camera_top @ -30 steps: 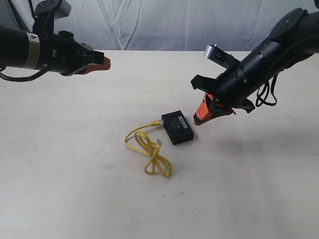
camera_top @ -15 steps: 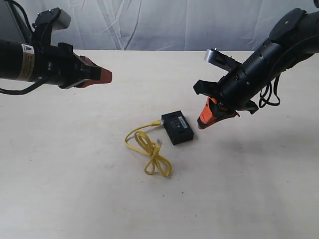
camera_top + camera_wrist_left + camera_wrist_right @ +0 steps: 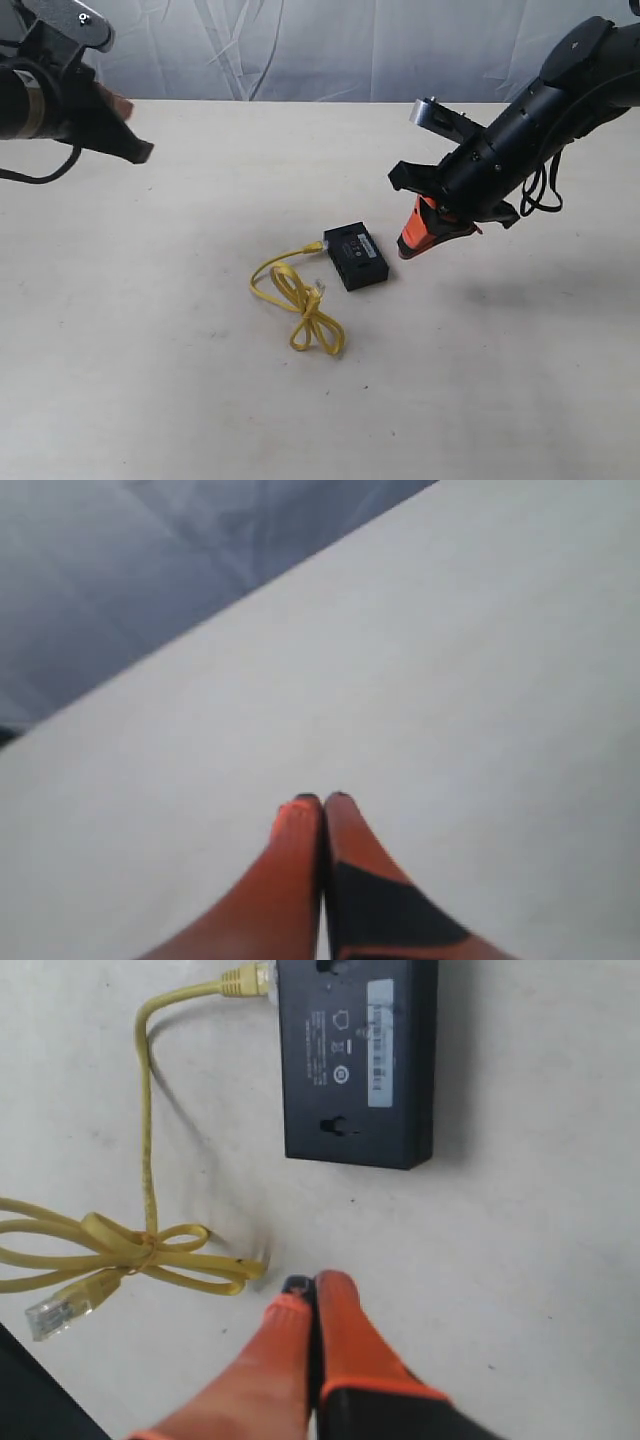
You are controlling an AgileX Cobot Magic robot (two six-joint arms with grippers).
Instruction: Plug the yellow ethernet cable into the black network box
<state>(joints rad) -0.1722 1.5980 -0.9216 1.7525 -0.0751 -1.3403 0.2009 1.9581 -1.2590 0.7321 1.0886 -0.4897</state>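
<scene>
Right gripper (image 3: 310,1285), orange fingers w/ black patches: pressed together, no gap, nothing held. In the ext. view it hangs over the pale beige tabletop (image 3: 150,380), tilted down toward the middle. Its tips are near the right side of the black network box (image 3: 356,258), a small, flat, rectangular plastic case, and not touching it. In the right wrist view the box lies just ahead of the tips, w/ its far end cut off by the frame edge. The white label strip (image 3: 381,1035) and small grey markings show on top; the print is too small to read.

Yellow ethernet cable (image 3: 297,295), a thin cord, lies loosely looped on the table, to the left of the box and nearer the camera in the ext. view. The strands cross in a bow-like tangle. One plug (image 3: 245,978) sits right against the box's side near a corner. Can't tell if it's actually seated, since the port is hidden and the frame crops that spot. The other plug (image 3: 58,1308), clear plastic, lies loose on the table beside the tangle, apart from the box. A dark edge of the arm covers the frame corner next to it.

Left gripper (image 3: 322,802): same orange fingers, closed tight, empty. Its wrist pic is blurred and shows only bare tabletop and the grey cloth backdrop (image 3: 300,50); no box or cable in it. In the ext. view this gripper is at upper left, well apart from box and cable. The arm is cut off by the frame's left edge, and the tips are dark and hard to make out.
</scene>
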